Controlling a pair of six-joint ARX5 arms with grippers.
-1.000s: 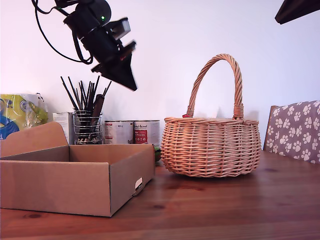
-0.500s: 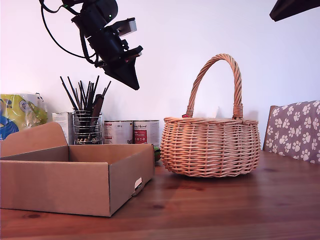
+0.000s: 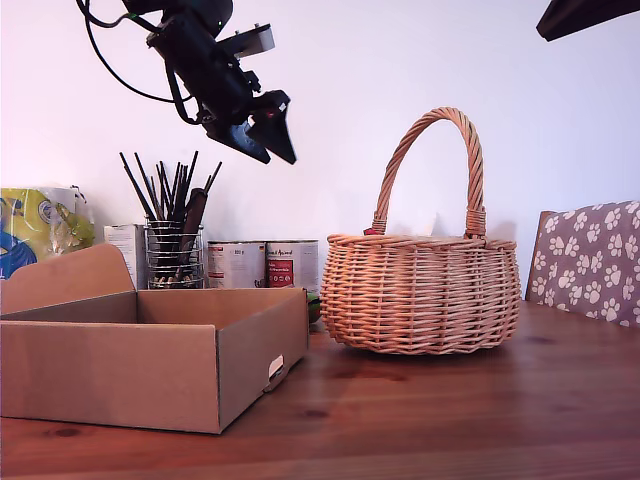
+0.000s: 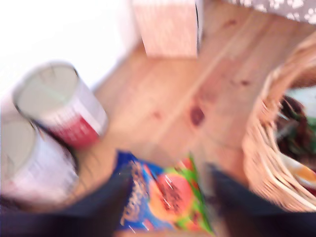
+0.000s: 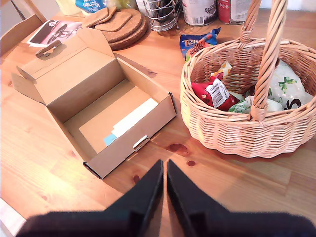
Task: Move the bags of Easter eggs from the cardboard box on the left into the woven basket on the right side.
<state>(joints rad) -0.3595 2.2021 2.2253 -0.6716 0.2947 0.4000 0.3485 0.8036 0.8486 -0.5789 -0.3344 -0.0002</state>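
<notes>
Little can be read: the blue bag of Easter eggs (image 5: 198, 43) lying on the table beside my woven basket (image 5: 232, 128) shows orange letters starting "Ter". The print on the tins (image 3: 266, 264) is too small or blurred for me.

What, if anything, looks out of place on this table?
One bag of Easter eggs lies on the table between the woven basket and the cans, in neither the basket nor the cardboard box. The box holds only paper slips. My first claw hovers open above that bag.
</notes>
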